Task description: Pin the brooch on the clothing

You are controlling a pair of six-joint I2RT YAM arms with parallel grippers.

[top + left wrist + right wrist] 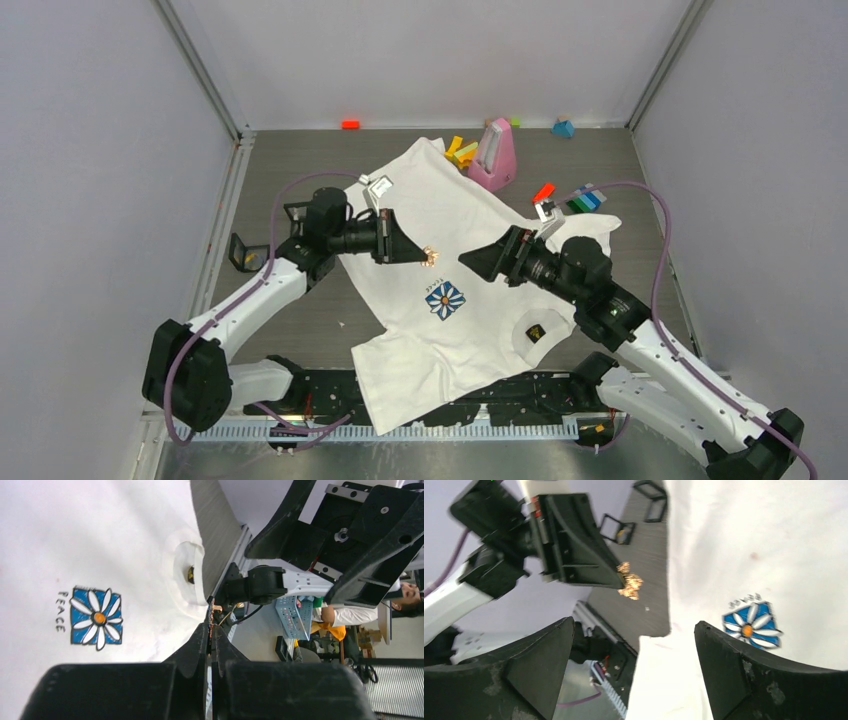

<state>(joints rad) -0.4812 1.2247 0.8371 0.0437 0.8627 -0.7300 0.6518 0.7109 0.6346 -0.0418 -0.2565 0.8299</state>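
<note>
The brooch [430,257], a small gold sparkly piece, sat pinched at the very tip of the left gripper [421,253], whose jaws were pressed tight on it. It hung over the chest of the T-shirt [440,200], a little above the daisy print [444,300]. It was well clear of the cloth. The shirt lay spread on the table [300,170], collar toward the arms and black neck label [536,333] showing. The right gripper [633,627] faced the brooch from the other side with its 2 fingers spread wide and nothing between them.

We judged that the step in hand was getting the pin into the fabric. To do it well, we thought the right gripper should come down beside the brooch and nip up a small ridge of 1 layer only. That would give the left a taut fold to push the pin through at a shallow angle. The left gripper's hold needed to be firm, since so small a piece could twist between the pads.
</note>
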